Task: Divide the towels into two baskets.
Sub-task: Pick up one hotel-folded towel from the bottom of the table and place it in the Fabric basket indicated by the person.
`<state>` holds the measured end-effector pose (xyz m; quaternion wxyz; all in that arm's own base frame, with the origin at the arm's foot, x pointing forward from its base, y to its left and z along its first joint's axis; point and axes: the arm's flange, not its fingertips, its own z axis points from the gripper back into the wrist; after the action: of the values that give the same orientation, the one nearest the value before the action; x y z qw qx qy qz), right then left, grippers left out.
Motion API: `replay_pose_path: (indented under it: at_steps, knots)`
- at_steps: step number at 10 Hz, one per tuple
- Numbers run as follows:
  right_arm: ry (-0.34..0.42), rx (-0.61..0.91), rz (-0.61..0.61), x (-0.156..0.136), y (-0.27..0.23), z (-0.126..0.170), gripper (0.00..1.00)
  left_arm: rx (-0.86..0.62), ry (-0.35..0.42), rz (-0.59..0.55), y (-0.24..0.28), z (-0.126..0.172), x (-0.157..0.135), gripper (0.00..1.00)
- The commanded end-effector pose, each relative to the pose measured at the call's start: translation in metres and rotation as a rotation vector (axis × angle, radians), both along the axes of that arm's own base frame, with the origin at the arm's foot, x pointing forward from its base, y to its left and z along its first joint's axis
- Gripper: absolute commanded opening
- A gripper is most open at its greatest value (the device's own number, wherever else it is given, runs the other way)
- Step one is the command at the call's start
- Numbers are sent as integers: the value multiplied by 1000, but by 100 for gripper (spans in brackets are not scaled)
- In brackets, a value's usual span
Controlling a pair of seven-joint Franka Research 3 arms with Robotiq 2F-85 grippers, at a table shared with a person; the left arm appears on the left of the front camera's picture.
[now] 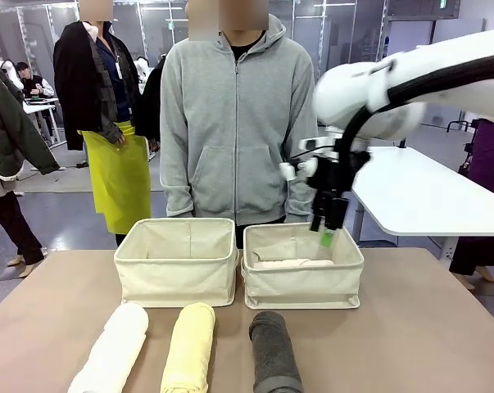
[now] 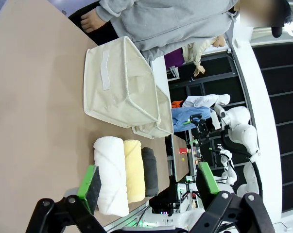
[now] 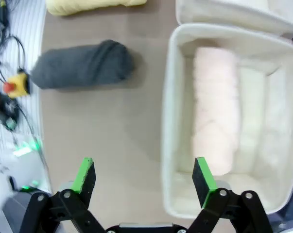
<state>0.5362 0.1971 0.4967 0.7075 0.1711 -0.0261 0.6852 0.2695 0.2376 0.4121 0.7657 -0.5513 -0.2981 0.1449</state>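
Note:
Two cream canvas baskets stand side by side at the table's far side. The pale pink towel (image 3: 213,126) lies in the right basket (image 1: 304,282), also seen as the pink roll (image 1: 292,264) from the front. The left basket (image 1: 177,274) looks empty. White towel (image 1: 114,352), pale yellow towel (image 1: 189,348) and dark grey towel (image 1: 273,352) lie in a row near the front edge. My right gripper (image 1: 328,228) hangs open over the right basket's near rim, holding nothing. My left gripper (image 2: 151,182) is open above the table, fingers framing the row of towels.
A person in a grey hoodie (image 1: 234,123) stands behind the baskets at the far edge. Other people stand further back on the left. A white table (image 1: 431,196) is at the right. Bare tabletop (image 1: 410,327) lies right of the grey towel.

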Motion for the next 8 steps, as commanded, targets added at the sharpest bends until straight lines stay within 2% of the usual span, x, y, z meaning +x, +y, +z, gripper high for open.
replay_pose_path:
  at_steps: [1, 4, 6, 8]
  knots:
    - [125, 166, -158, -30, -62, -21, 100, -10, -23, -3, 2, 1, -2, 100]
    - [352, 385, -443, -72, -183, -49, 100, -10, -23, -3, 2, 1, -2, 100]
    - [509, 476, -528, -104, -252, -66, 100, -10, -23, -3, 2, 1, -2, 100]
    - [610, 588, -678, -144, -317, -93, 100, -10, -23, -3, 2, 1, -2, 100]
